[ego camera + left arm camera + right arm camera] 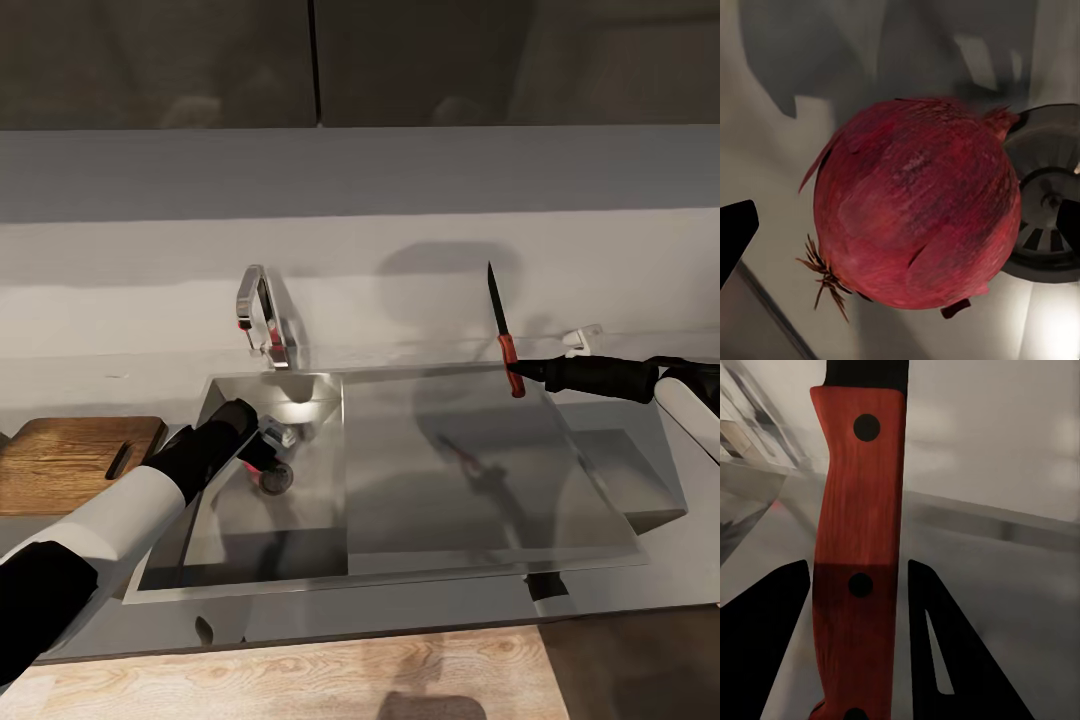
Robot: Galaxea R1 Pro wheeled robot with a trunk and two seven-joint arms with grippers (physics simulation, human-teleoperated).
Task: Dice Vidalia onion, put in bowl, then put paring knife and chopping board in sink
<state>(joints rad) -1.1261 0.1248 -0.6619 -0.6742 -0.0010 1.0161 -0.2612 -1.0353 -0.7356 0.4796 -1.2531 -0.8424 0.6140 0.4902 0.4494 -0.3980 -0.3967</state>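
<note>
Here the right gripper [528, 372] is clamped on the reddish handle of the paring knife [503, 335], holding it upright above the sink [480, 470], over the back part of its flat steel drainboard, with the dark blade pointing up in front of the pale wall. In the right wrist view the handle [859, 562] stands between the two dark fingers [945, 652], pressed close on both sides, and three dark rivets show on the wood, which the head view is too small to reveal. The left gripper [268, 458] reaches down into the basin at the left of the sink, below the chrome tap [262, 318] with its red knob. Its jaws stand apart in the left wrist view: one dark fingertip [733, 236] shows at one edge of that picture and another at the opposite edge, neither touching the onion [916, 202]. That view shows the onion as a round, red-skinned bulb with a dry root tuft, lying on the basin floor beside the round drain [1050, 195]; in the head view the arm and gripper hide most of it. The chopping board [70, 462] lies on the countertop [640, 610] just left of the sink, its slot handle toward the basin. A shadow of the knife falls on the drainboard.
</note>
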